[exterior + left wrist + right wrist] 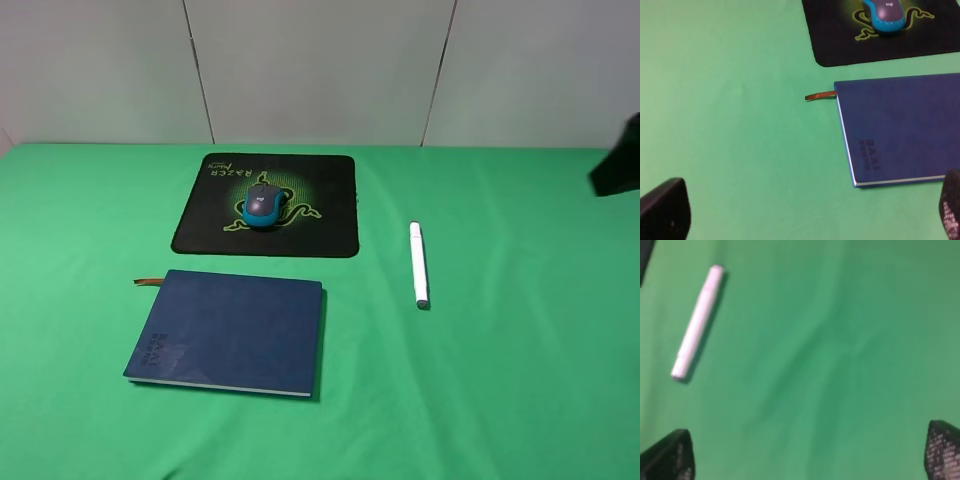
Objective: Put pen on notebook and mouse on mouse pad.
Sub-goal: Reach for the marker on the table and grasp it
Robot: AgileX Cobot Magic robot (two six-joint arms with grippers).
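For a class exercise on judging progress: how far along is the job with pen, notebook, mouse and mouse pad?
Done: the mouse sits on the mouse pad. In hand: nothing; the left gripper and right gripper are open and empty. Remaining: the pen lies on the green cloth, apart from the notebook.

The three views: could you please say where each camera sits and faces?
Exterior high: mounted high, looks down on green table; dark arm part at right.
Left wrist: faces navy hardcover notebook; open left gripper shows.
Right wrist: faces slim white pen; open right gripper shows.
First two share: grey-teal mouse on black cloth mouse pad.
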